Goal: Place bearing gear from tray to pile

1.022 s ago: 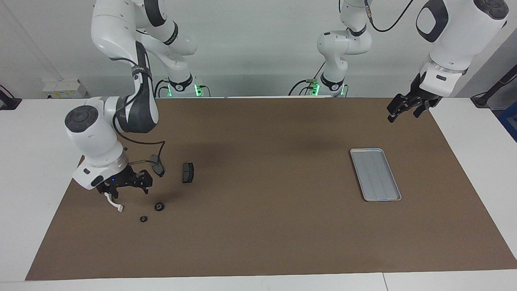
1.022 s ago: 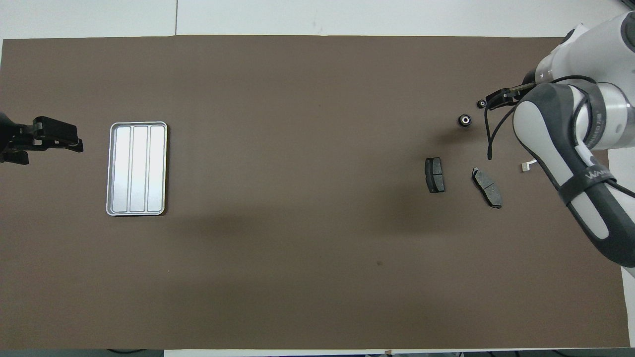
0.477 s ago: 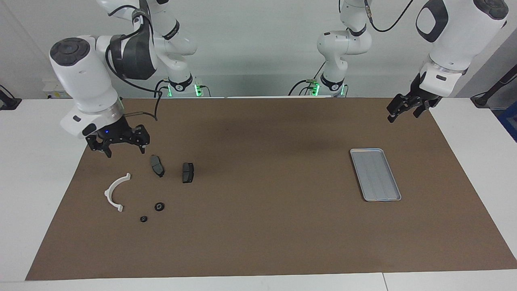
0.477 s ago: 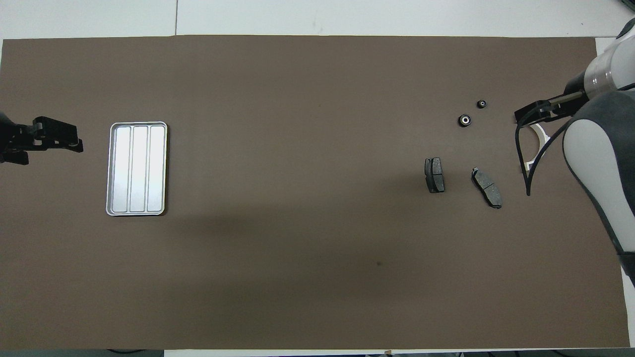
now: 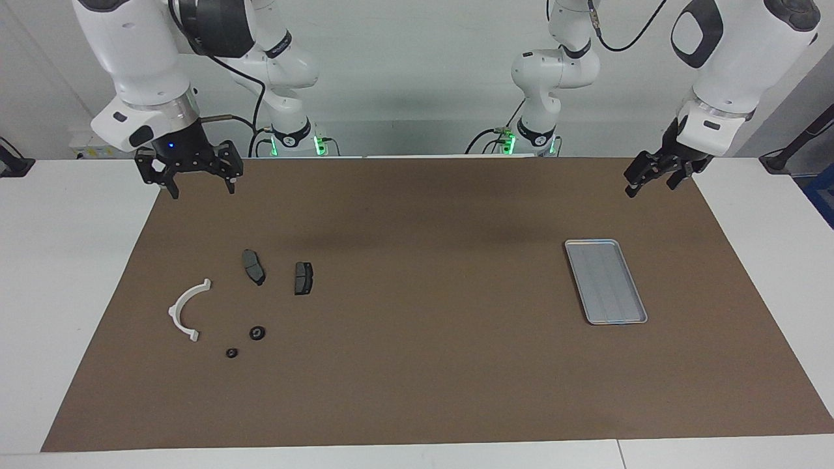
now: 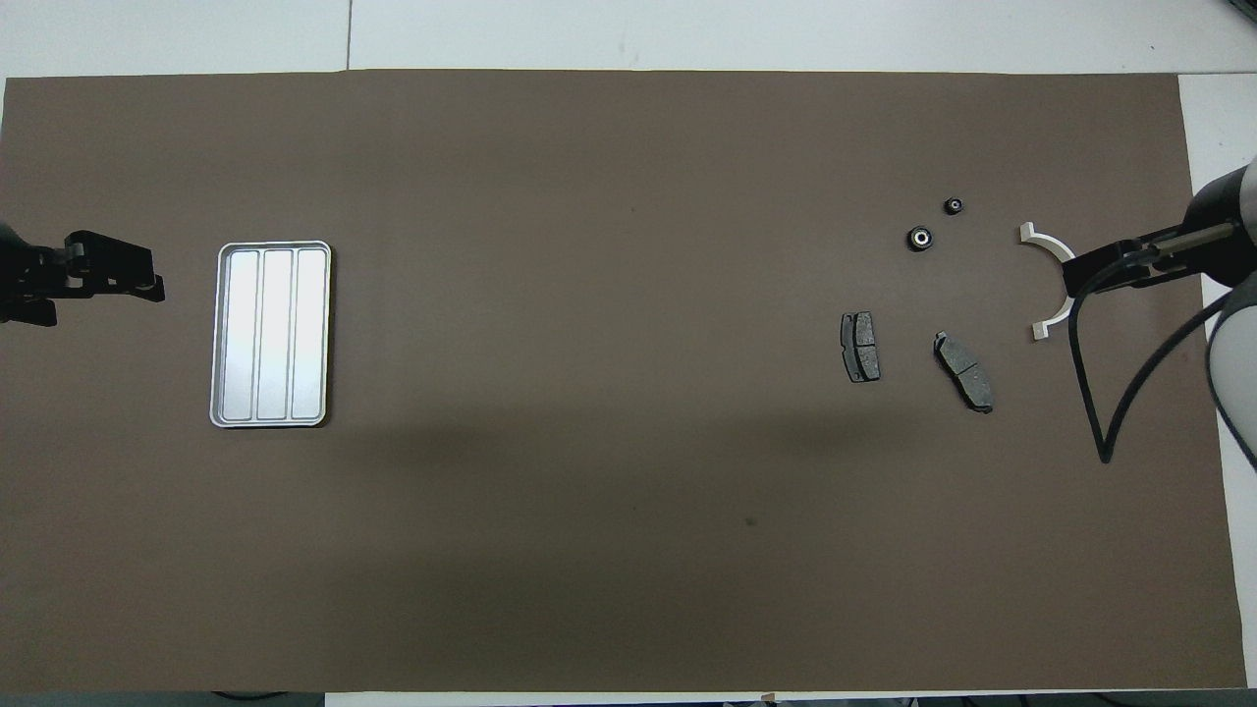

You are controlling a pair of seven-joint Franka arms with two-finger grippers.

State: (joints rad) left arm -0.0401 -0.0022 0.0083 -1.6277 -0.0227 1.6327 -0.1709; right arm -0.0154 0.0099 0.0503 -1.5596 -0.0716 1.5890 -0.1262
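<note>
With the tray (image 5: 606, 281) bare and both bearing gears (image 5: 257, 333) at lower left beside the pile (image 5: 186, 311), the right gripper (image 5: 189, 174), at upper left, and the left gripper (image 5: 657, 174), at upper right, hang with jaws released and empty, so clear the counter (image 5: 417, 365) upward.

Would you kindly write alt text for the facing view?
A flat silver-grey metal tray lies empty; a white semicircular bracket, two dark pads and two small black gears lie grouped apart. Both open grippers, right and left, are raised.

The tray (image 5: 605, 281) lies flat with open mat (image 5: 430, 365) all around it, so a gripper could pass on every side. Well apart from the tray, toward the right arm's end, two brake pads (image 5: 253, 266), a white bracket (image 5: 187, 310) and two small bearings (image 5: 257, 333) lie spaced out, with gaps between them.
</note>
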